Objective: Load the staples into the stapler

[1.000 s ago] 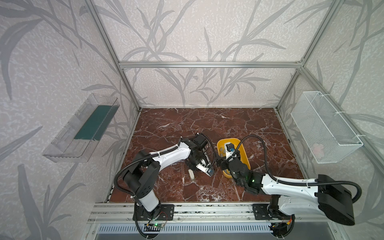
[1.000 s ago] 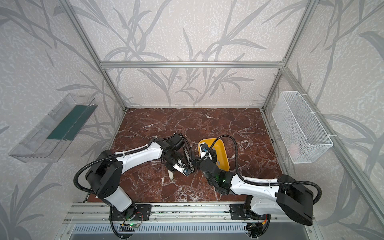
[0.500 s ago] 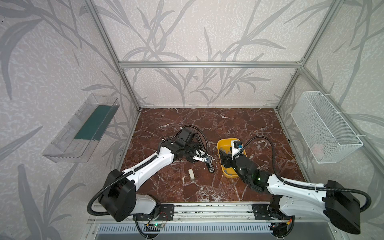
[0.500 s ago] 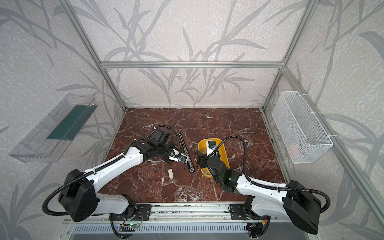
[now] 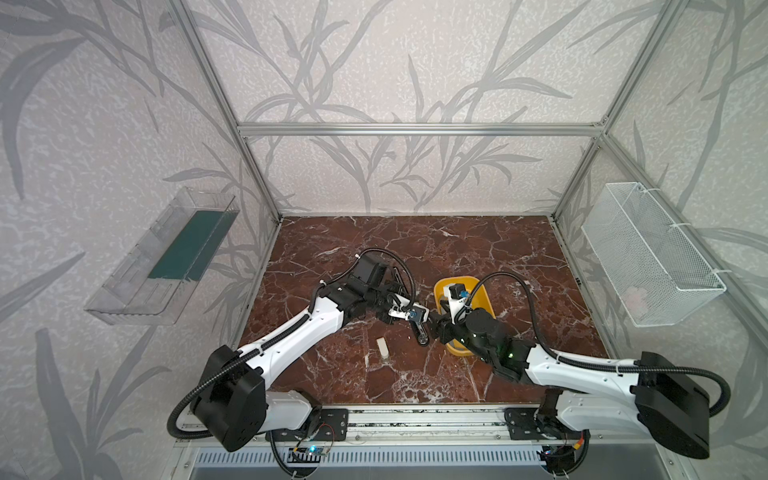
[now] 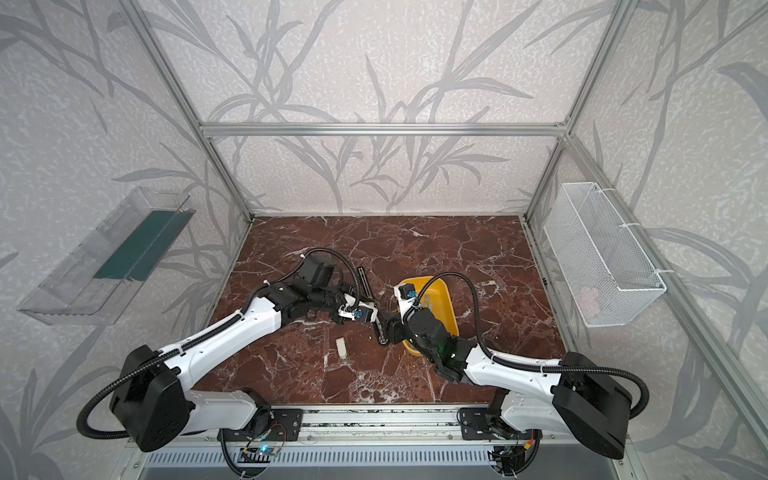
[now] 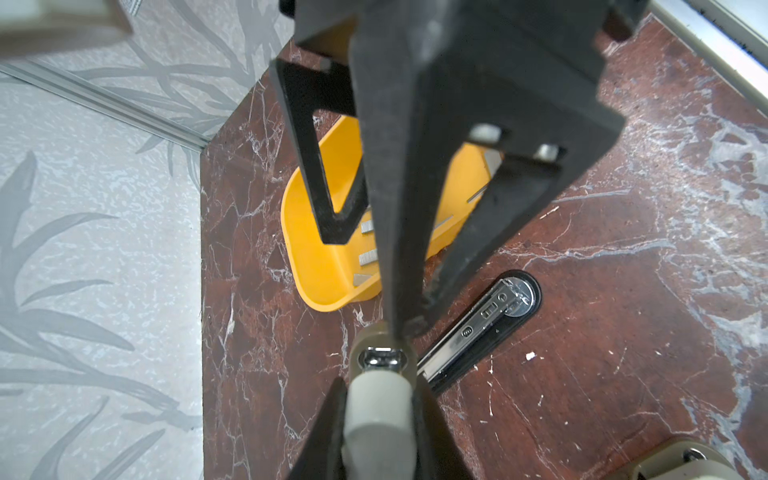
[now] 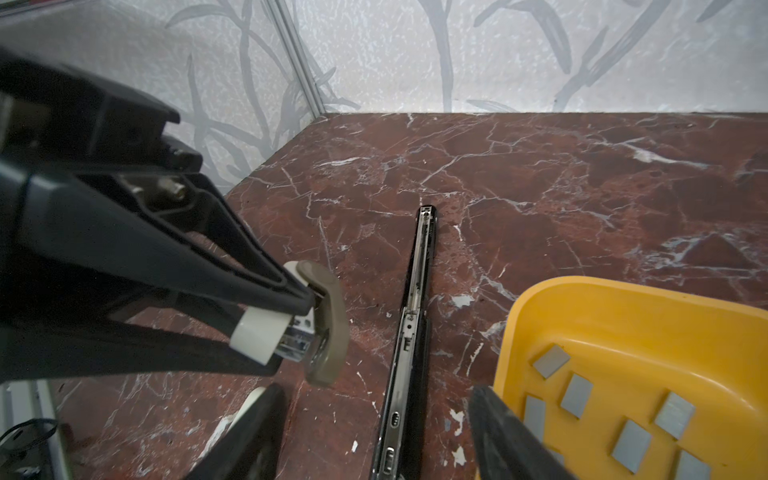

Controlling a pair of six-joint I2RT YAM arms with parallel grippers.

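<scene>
My left gripper (image 7: 380, 415) is shut on a cream mini stapler (image 8: 286, 332), held well above the table. Below it a long black stapler (image 8: 409, 332) lies opened flat, its metal channel up; it shows in both top views (image 5: 420, 334) (image 6: 365, 284). My right gripper (image 8: 378, 419) is open and faces the mini stapler, also well above the table. The staples (image 8: 576, 390), several flat grey strips, lie in a yellow tray (image 8: 623, 291) below the right gripper. In both top views the two grippers (image 5: 409, 320) (image 5: 432, 332) nearly meet.
A second cream mini stapler (image 5: 382, 347) lies loose on the marble table toward the front. The yellow tray (image 5: 486, 291) stands right of centre. A clear bin (image 5: 166, 266) hangs on the left wall and a white wire basket (image 5: 648, 257) on the right wall.
The left arm has raised the cream mini stapler higher above the table. The right gripper shifted a little and narrowed its jaws somewhat.
</scene>
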